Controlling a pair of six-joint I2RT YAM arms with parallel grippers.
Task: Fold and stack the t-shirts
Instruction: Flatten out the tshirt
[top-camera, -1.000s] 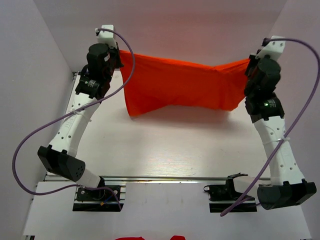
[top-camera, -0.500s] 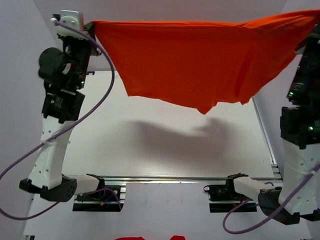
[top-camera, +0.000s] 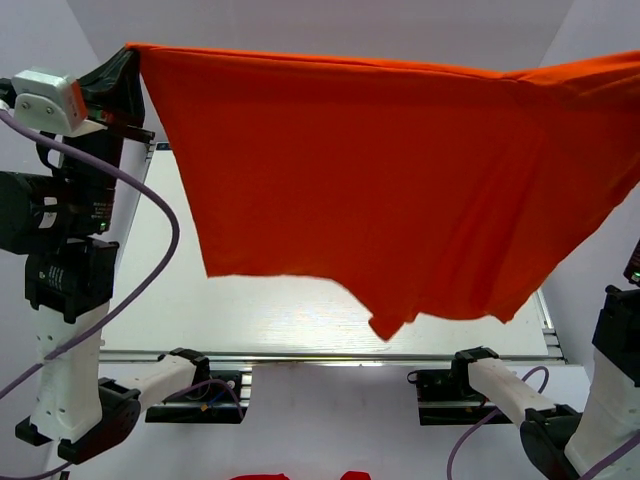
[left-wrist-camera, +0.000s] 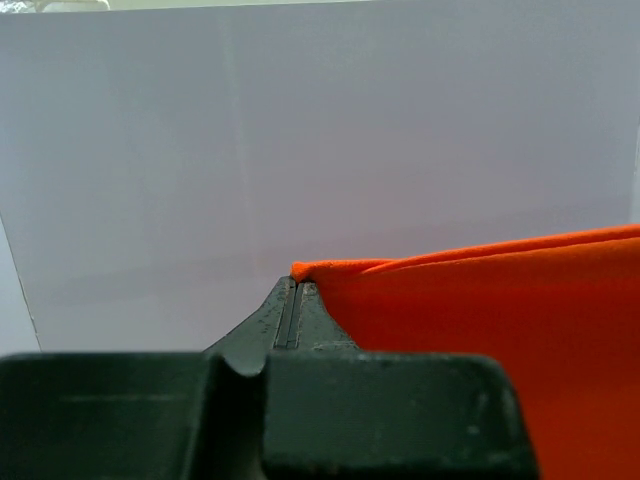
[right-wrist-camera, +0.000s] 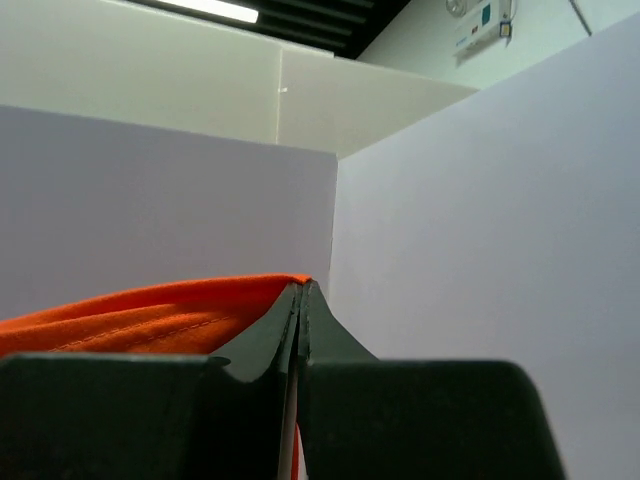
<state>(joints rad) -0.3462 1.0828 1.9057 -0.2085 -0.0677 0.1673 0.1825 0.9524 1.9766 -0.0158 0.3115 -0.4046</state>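
White tabletop (top-camera: 300, 310), closed in by pale walls (top-camera: 350, 25), fills the top view. A metal rail (top-camera: 330, 356) runs along its near edge, with the black arm mounts (top-camera: 450, 385) just in front of it. Purple cables (top-camera: 160, 215) loop off the left arm and curl by the right base.

One bright orange-red t-shirt (top-camera: 400, 200) hangs in the air like a curtain. Its top edge is pulled taut from the upper left across to the right border of the top view. It screens most of the far tabletop and back wall, and its lowest corner dangles over the near part of the table.

The left claw (top-camera: 125, 62) is clenched on the shirt's upper left corner. On the left wrist view its fingers (left-wrist-camera: 285, 310) are pressed together with only a hairline between them, and the cloth's edge is pinched at the tips. The right claw (right-wrist-camera: 300, 292) is likewise clamped tight, with orange fabric caught at its tip in front of a wall corner and a ceiling light (right-wrist-camera: 215, 10).

The right claw lies outside the top view, where the shirt's right end is also cut off. Sleeves and neckline cannot be made out in the spread cloth. Two scraps of orange-red cloth (top-camera: 262, 476) peek in at the bottom border, too cropped to identify.
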